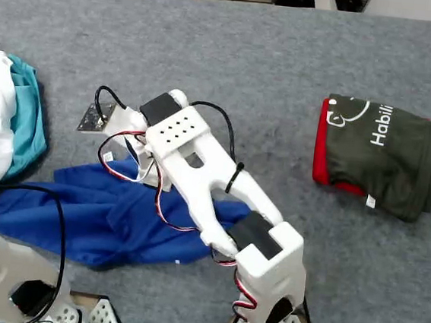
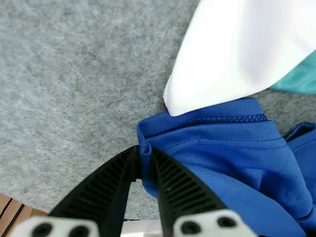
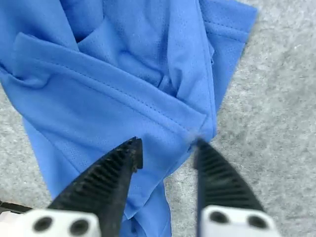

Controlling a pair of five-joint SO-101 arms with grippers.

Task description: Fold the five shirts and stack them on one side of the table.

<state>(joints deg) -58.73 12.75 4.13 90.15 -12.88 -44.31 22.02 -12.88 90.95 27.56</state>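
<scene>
Blue shirt [image 1: 95, 222]: unfolded and rumpled, lying on the table's front-left part in the high view, partly under my R arm.
L pincer [image 2: 144, 158]: clamped on blue shirt. A folded corner of its edge is pinched tight btwn my 2 black ribbed fingers, low over the table.
R pincer [image 3: 168, 148]: jaws apart, nothing held. It hangs over blue shirt w/ a stitched hem corner in the gap btwn the fingers. Can't tell if the tips touch the cloth.
R arm [image 1: 199, 168]: white, runs from the front centre of the high view diagonally toward far left, crossing over blue shirt.
White shirt [image 2: 237, 49]: loose heap at the table's left edge. One rounded corner meets blue shirt's hem, just beside my L pincer.
Teal shirt [image 1: 27, 117]: at the left edge too, touching white shirt and partly under it.
Dark green shirt [image 1: 387, 159]: folded, w/ white print, on the table's right side, well apart from blue shirt.
Red shirt [image 1: 322, 153]: folded under dark green shirt, its edge showing along the side.
Table [image 1: 286, 61]: grey, felt-like cover.
</scene>
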